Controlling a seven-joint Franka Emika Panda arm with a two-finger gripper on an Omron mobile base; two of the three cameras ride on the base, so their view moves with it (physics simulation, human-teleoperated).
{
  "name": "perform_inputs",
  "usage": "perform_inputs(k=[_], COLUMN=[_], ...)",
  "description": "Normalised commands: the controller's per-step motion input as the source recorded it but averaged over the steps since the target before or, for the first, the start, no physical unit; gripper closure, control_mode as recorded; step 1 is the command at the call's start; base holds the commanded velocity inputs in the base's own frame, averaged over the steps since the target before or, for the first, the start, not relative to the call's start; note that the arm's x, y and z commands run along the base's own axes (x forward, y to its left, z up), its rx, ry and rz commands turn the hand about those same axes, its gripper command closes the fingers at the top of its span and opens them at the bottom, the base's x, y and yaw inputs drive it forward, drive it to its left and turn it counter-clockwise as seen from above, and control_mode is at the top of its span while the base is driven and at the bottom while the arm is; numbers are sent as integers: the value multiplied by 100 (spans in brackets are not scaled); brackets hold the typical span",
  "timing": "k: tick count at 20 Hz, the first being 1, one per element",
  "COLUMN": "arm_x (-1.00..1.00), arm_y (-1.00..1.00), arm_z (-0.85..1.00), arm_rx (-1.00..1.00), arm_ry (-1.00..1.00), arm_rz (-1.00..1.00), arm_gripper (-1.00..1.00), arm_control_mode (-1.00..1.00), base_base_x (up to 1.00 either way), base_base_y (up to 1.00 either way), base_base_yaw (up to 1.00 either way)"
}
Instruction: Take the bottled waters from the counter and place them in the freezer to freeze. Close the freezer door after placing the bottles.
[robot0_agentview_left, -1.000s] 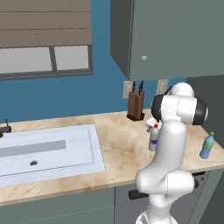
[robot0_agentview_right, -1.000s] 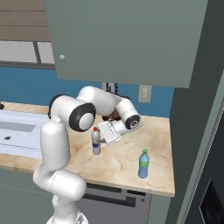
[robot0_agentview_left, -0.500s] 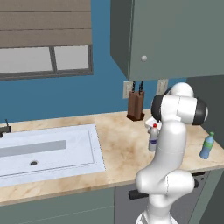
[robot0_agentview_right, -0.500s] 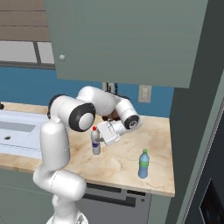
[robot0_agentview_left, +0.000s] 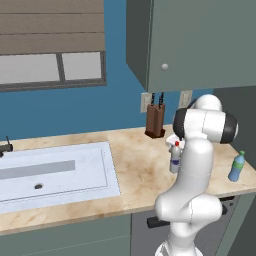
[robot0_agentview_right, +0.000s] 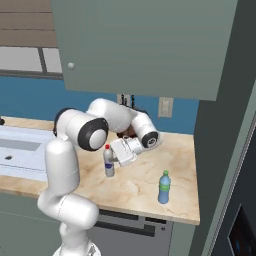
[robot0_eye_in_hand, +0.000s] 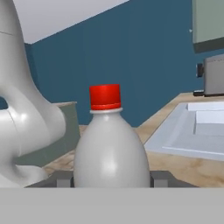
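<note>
Two fingers (robot0_eye_in_hand: 64, 179) pinching the red-capped bottle (robot0_eye_in_hand: 110, 146) from either side, bottle upright on the counter (robot0_agentview_right: 135, 187).

Two slim bottles on beige marbled counter (robot0_agentview_left: 135, 175): one whitish red-capped bottle (robot0_agentview_right: 108, 161), one blue-green green-capped bottle (robot0_agentview_right: 164, 187). One brown knife block (robot0_agentview_left: 155, 120). One pale inset sink (robot0_agentview_left: 55, 170).

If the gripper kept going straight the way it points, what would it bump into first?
The red-capped bottle. It already sits between the gripper's fingers, which look closed on its sides. Past it the line seems to run over the counter toward the sink, though depth is unclear.
</note>
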Motion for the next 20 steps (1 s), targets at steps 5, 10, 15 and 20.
perform_inputs(k=[5,10,15,20], arm_x=[-30,-87,-71,-39], arm_y=[13,-1,-3,-20], arm_z=[80,82,74,81], arm_rx=[-3,2,2,5], arm_ry=[-18,-17,-1,14], arm_rz=[-26,-51,-58,-61], arm_gripper=[100,100,100,100], arm_control_mode=[-100,-100,-100,-100], base_base_x=[0,0,0,0], base_base_y=[0,0,0,0], base_base_yaw=[0,0,0,0])
